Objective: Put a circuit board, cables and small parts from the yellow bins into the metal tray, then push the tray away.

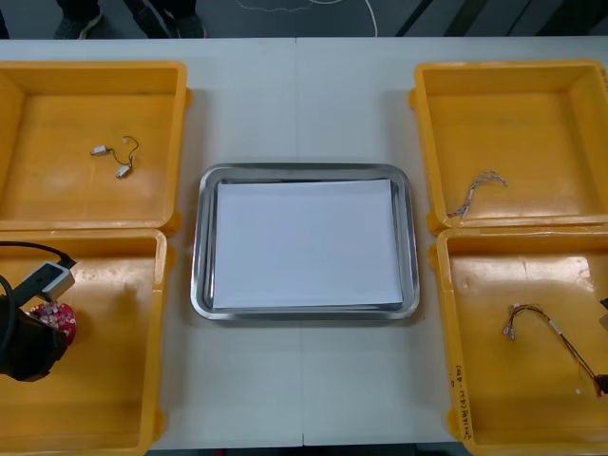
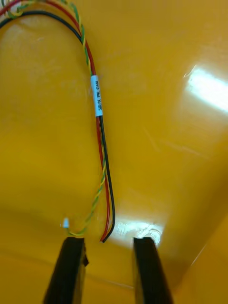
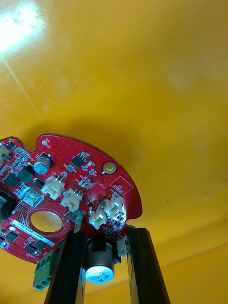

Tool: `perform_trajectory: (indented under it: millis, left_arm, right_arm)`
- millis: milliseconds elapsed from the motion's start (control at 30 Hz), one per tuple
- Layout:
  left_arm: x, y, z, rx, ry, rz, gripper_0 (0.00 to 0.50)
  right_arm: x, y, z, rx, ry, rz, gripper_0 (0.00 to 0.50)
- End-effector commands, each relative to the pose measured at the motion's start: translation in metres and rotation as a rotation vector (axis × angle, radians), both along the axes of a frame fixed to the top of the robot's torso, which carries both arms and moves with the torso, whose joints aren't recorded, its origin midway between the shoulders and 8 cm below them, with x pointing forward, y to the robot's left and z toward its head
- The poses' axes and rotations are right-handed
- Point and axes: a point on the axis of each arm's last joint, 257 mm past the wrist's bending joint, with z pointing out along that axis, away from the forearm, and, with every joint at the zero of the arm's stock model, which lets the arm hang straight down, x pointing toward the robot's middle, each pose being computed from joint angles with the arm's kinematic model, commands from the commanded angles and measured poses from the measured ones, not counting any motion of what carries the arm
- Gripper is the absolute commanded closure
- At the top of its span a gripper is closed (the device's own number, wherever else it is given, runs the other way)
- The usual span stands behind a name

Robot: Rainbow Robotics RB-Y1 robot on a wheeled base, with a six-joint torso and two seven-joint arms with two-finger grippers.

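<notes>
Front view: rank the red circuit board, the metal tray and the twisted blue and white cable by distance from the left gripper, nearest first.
1. Round red circuit board: between the left gripper's fingers, over the near left bin.
2. Metal tray: at the table's middle.
3. Twisted blue and white cable: in the far right bin.

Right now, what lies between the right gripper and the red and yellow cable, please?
Only bare yellow bin floor separates the right gripper from the cable: right wrist view.

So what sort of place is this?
Likely an electronics kitting bench: yellow bins, a round red circuit board at the left gripper, a red and yellow cable by the right gripper, a metal tray.
</notes>
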Motion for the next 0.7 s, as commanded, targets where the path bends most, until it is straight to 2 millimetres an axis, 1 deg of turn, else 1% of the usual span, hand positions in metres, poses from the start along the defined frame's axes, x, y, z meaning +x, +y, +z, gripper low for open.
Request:
perform_trajectory:
  millis: [33, 67, 133, 200, 233, 267, 300, 333, 367, 400, 433, 533, 633, 667, 700]
  left_arm:
    - [-0.003, -0.004, 0.001, 0.002, -0.014, 0.025, 0.237]
    - [-0.002, -0.004, 0.001, 0.002, -0.015, 0.025, 0.2]
    - [-0.002, -0.004, 0.001, 0.005, -0.015, 0.027, 0.165]
    - [-0.002, -0.003, 0.001, 0.006, -0.015, 0.028, 0.159]
    - [-0.002, -0.003, 0.001, 0.008, -0.015, 0.028, 0.133]
    - [-0.002, -0.003, 0.001, 0.008, -0.015, 0.028, 0.124]
    - [-0.002, -0.002, 0.001, 0.01, -0.015, 0.03, 0.101]
    - [-0.002, -0.002, 0.001, 0.012, -0.015, 0.031, 0.067]
    - [-0.002, 0.0, 0.002, 0.012, -0.017, 0.035, 0.018]
    - [-0.002, 0.0, 0.002, 0.012, -0.017, 0.035, 0.018]
    - [0.0, 0.001, 0.005, 0.01, -0.026, 0.039, 0.0]
    - [0.001, 0.006, 0.012, 0.005, -0.035, 0.041, 0.0]
    - [0.0, 0.012, 0.023, 0.012, -0.032, 0.033, 0.0]
    - [0.0, 0.012, 0.023, 0.012, -0.032, 0.033, 0.0]
    - [0.001, 0.015, 0.03, 0.02, -0.034, 0.024, 0.0]
  right_arm:
    - [-0.003, 0.004, -0.007, -0.006, -0.02, 0.022, 0.0]
    - [-0.001, 0.005, -0.006, -0.006, -0.03, 0.03, 0.0]
    - [0.0, 0.007, -0.005, -0.002, -0.035, 0.031, 0.0]
    - [0.002, 0.011, -0.003, 0.001, -0.043, 0.04, 0.0]
    - [0.006, 0.013, 0.004, 0.001, -0.057, 0.048, 0.0]
    - [0.006, 0.016, 0.005, 0.0, -0.058, 0.054, 0.0]
    - [0.008, 0.017, 0.011, -0.002, -0.063, 0.057, 0.0]
    - [0.01, 0.021, 0.015, -0.002, -0.067, 0.066, 0.0]
    - [0.011, 0.024, 0.019, -0.004, -0.066, 0.074, 0.0]
    - [0.011, 0.024, 0.019, -0.004, -0.066, 0.074, 0.0]
    - [0.013, 0.029, 0.023, -0.002, -0.058, 0.08, 0.0]
    - [0.022, 0.035, 0.032, -0.006, -0.055, 0.094, 0.0]
    - [0.029, 0.039, 0.039, -0.005, -0.052, 0.1, 0.0]
    - [0.029, 0.039, 0.039, -0.005, -0.052, 0.1, 0.0]
    - [0.03, 0.04, 0.041, -0.005, -0.036, 0.098, 0.0]
